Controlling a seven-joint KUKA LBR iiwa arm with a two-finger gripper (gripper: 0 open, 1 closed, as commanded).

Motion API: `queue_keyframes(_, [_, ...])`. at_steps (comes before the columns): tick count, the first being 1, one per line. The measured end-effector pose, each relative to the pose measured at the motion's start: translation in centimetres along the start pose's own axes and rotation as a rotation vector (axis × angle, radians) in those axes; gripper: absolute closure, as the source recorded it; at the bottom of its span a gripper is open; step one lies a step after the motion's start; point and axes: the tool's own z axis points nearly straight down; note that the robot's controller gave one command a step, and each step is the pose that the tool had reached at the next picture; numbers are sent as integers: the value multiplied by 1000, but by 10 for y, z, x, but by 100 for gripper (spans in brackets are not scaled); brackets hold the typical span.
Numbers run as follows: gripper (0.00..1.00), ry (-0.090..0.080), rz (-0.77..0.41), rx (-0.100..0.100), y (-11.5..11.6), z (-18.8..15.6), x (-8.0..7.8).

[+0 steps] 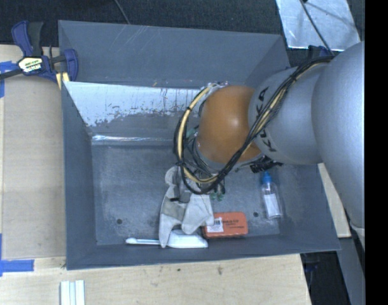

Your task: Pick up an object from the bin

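My gripper [176, 188] reaches down below the orange wrist cover, near the front middle of the bin. It is right over a crumpled grey-white cloth [195, 212] and touches or nearly touches its left edge. Just in front of the cloth lies a white plastic piece with a thin handle [172, 239], stretched along the front wall. An orange flat packet with a white label [227, 225] lies to the right of the cloth. Wrist cables hide the top of the gripper.
A clear small bottle with a blue cap [269, 199] lies at the right of the bin floor, under the arm. The arm and its orange cover hang over the bin's middle and right. The far left of the floor is bare metal.
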Motion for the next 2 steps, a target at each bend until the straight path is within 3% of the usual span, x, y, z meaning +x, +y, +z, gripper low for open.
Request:
queue_keyframes(1, [100,20,-4,4,-1,-40,2])
queue_keyframes(2, [0,14,-10,4,-54,-64,3])
